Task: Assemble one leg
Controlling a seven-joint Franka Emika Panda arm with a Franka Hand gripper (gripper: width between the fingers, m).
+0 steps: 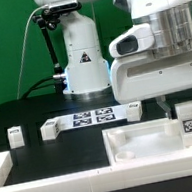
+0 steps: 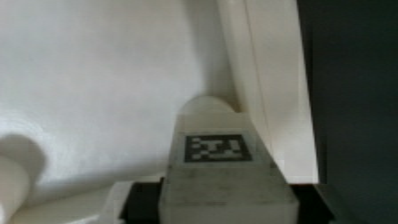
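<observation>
On the black counter (image 1: 26,116), a large white top (image 1: 142,142) lies at five o'clock, the marker board (image 1: 91,117) at centre. Over the top's three o'clock edge, the end effector (image 1: 186,119) is clenched around a tagged leg (image 1: 186,117), upright.

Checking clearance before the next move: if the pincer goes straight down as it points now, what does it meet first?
Probably the large white recessed piece: the pincer, shut on the leg, is right over it, with the leg's lower end foremost; the exact gap, if there is any, is unclear.
</observation>
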